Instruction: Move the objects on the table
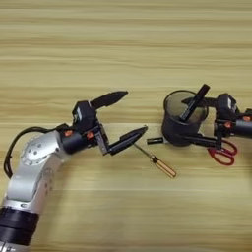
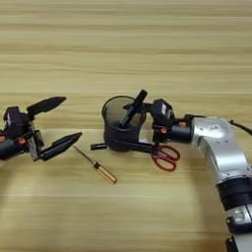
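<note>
Where grain stripes run, wooden table (image 1: 123, 44), pen cup (image 1: 183, 118)

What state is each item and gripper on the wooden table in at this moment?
Black mesh pen cup: upright, gripped by the right gripper.
Black marker: leaning inside the cup.
Thin amber-handled screwdriver: lying flat.
Red-handled scissors: lying flat beside the cup.
Small black piece: lying flat by the cup's base.
Left gripper: open, empty.
Right gripper: shut on the cup.
</note>
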Motion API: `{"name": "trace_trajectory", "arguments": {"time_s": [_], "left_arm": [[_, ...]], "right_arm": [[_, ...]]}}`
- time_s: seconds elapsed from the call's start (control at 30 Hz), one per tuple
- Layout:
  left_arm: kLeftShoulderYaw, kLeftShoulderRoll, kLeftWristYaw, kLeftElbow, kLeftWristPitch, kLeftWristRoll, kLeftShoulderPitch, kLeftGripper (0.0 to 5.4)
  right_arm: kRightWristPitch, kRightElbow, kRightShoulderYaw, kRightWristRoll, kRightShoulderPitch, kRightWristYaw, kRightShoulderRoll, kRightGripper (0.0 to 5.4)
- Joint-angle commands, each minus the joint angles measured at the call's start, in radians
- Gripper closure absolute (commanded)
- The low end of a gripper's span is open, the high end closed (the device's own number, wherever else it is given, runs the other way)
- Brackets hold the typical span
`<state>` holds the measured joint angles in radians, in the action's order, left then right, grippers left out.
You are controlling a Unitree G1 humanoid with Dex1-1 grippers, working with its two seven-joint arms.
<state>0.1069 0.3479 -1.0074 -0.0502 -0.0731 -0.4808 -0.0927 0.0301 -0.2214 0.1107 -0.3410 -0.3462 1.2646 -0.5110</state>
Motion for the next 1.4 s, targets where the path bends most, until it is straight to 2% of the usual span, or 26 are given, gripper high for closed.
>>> {"name": "trace_trajectory", "arguments": {"time_s": [0.03, 0.4, 0.83, 1.0, 1.4], "left_arm": [[0.019, -0.001, -0.007, -0.008, 0.018, 0.014, -0.012, 0.0], [0.054, -0.009, -0.018, -0.003, 0.013, 0.033, -0.015, 0.0], [0.126, 0.004, -0.067, -0.045, 0.042, 0.05, -0.026, 0.0], [0.138, 0.001, -0.089, -0.07, 0.074, 0.024, -0.029, 0.0], [0.155, -0.007, -0.095, -0.063, 0.071, 0.048, -0.035, 0.0]], "right_arm": [[-0.016, 0.067, 0.006, -0.005, 0.0, 0.018, -0.022, 0.57], [-0.057, 0.21, 0.025, -0.022, 0.047, 0.024, -0.032, 0.57], [-0.067, 0.217, 0.062, -0.019, 0.06, 0.022, -0.018, 0.57], [-0.067, 0.217, 0.067, -0.02, 0.06, 0.022, -0.017, 0.57], [-0.069, 0.25, 0.082, -0.022, 0.078, 0.019, -0.013, 0.57]]}}
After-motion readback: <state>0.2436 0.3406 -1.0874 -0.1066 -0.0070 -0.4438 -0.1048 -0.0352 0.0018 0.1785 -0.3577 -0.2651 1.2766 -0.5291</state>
